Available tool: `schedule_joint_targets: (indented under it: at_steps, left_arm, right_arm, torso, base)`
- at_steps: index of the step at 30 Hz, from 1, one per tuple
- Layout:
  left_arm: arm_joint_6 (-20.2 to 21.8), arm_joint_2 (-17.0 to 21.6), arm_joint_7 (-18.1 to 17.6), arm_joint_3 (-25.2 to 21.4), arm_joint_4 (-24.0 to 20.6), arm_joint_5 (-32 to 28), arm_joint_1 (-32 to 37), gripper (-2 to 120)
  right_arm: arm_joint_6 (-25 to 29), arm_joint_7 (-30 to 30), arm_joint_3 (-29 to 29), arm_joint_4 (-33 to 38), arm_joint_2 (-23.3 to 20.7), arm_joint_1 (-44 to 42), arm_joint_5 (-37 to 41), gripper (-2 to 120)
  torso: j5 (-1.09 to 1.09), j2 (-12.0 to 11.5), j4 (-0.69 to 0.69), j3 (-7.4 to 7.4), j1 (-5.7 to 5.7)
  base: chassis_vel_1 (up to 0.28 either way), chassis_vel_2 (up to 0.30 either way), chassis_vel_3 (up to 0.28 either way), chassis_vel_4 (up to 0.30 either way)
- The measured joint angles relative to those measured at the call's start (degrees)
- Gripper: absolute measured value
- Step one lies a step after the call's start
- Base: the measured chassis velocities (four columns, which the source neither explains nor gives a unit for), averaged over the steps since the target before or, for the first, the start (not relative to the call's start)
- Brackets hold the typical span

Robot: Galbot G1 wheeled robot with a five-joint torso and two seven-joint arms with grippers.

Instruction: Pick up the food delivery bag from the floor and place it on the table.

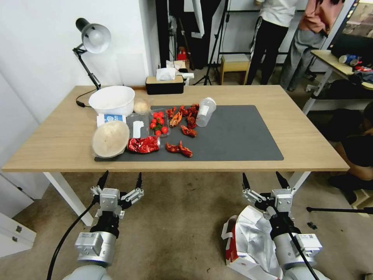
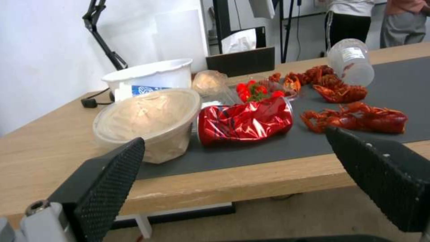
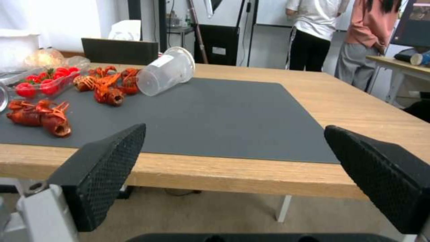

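The food delivery bag point(image 1: 248, 237) lay on the floor below the table's point(image 1: 311, 128) front edge, under the right gripper point(image 1: 265, 179). Both grippers, left gripper point(image 1: 120, 179) included, hovered spread wide, holding nothing, apparently ready to descend.

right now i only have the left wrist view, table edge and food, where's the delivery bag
Observer: The food delivery bag is on the floor, under the right arm.
Operator: is the right gripper on it
Observer: No, the right gripper is open, held in front of the table edge, above the bag.
Operator: room on the table for it
Observer: The right half of the dark mat is bare, beyond the tipped plastic cup.
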Motion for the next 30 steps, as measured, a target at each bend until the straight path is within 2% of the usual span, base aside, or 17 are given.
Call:
schedule_joint_targets:
  at_steps: [16,18,19,21,22,23,24,25,26,30]
  left_arm:
    - [0.0,0.0,0.0,0.0,0.0,0.0,0.0,100]
    - [0.0,0.0,-0.01,-0.01,0.0,0.0,0.0,100]
    - [-0.23,0.43,-0.28,0.27,0.19,-0.4,-0.37,100]
    - [-0.38,0.63,-0.45,0.35,0.28,-0.57,-0.51,100]
    - [-2.11,2.92,-2.47,2.03,1.8,-2.82,-2.45,100]
    - [-4.09,5.71,-4.55,3.9,3.27,-5.17,-4.78,100]
    - [-4.09,5.71,-4.55,3.9,3.27,-5.17,-4.78,100]
    - [-4.93,6.95,-5.45,4.59,3.89,-6.14,-5.72,100]
    - [-4.5,7.99,-6.27,5.55,3.84,-7.58,-6.27,100]
    - [-3.87,8.6,-6.43,6.42,3.47,-8.58,-6.64,100]
  right_arm:
    - [0.0,0.0,0.0,0.0,0.0,0.0,0.0,100]
    - [0.39,0.53,-0.33,0.26,-0.21,0.16,-0.18,100]
    - [2.32,1.75,-1.97,1.92,-1.01,1.87,-0.74,100]
    - [2.59,1.92,-2.12,2.1,-1.1,2.1,-0.84,100]
    - [2.59,2.11,-2.49,2.2,-1.15,2.43,-0.96,100]
    - [2.53,2.17,-2.57,2.45,-1.31,2.65,-0.8,100]
    - [2.53,2.17,-2.57,2.45,-1.31,2.65,-0.8,100]
    - [2.12,2.27,-2.69,2.62,-1.37,2.68,-0.32,100]
    - [1.58,2.46,-2.85,2.65,-1.58,2.88,0.51,100]
    - [1.15,2.51,-2.72,2.42,-1.76,3.46,0.8,100]
  torso:
    - [0.0,0.0,0.0,0.0,0.0]
    - [0.01,0.0,-0.03,0.0,0.0]
    - [0.0,0.01,0.06,-0.01,0.0]
    - [-0.03,0.01,0.06,-0.01,0.0]
    - [0.03,0.0,0.06,0.0,0.0]
    - [-0.03,0.0,-0.03,-0.01,0.0]
    - [-0.03,0.0,-0.03,-0.01,0.0]
    - [-0.04,0.0,-0.11,0.0,0.0]
    - [-0.01,0.0,-0.02,0.01,0.01]
    - [0.0,0.0,0.01,0.0,0.0]
  base:
    - [0.0,0.0,0.0,0.0]
    - [0.0,0.0,0.0,0.0]
    - [0.0,0.0,0.0,0.0]
    - [0.0,0.0,0.0,0.0]
    - [0.0,0.0,0.0,0.0]
    - [0.0,0.0,0.0,0.0]
    - [0.0,0.0,0.0,0.0]
    - [0.0,0.0,0.0,0.0]
    - [0.0,0.0,0.0,0.0]
    - [0.0,0.0,0.0,0.0]
